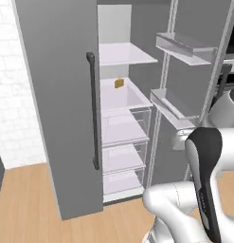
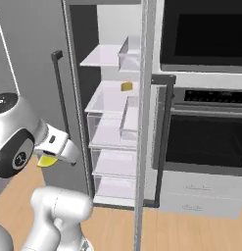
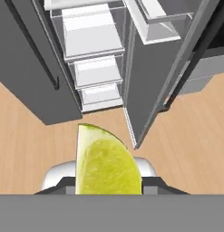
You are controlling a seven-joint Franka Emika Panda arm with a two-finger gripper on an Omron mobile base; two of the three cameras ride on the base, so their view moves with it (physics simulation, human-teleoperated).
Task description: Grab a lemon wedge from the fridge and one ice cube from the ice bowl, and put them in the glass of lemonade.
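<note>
My gripper [image 3: 108, 183] is shut on the lemon wedge [image 3: 107, 162], a yellow-green slice that stands up between the fingers in the hand view. In the right base view the gripper [image 2: 50, 158] hangs low in front of the fridge [image 2: 112, 105], with the lemon wedge [image 2: 45, 161] peeking out beneath it. The fridge [image 1: 59, 104] has its left door shut and its right door [image 1: 189, 71] swung open, showing white shelves and clear drawers. The ice bowl and the glass of lemonade are out of view.
A tan-yellow block [image 1: 119, 83] lies on a middle fridge shelf. The open door's bins [image 1: 182, 47] jut out close to my arm. A black wall oven [image 2: 205, 130] with drawers below stands right of the fridge. Wooden floor [image 3: 36, 136] spreads in front.
</note>
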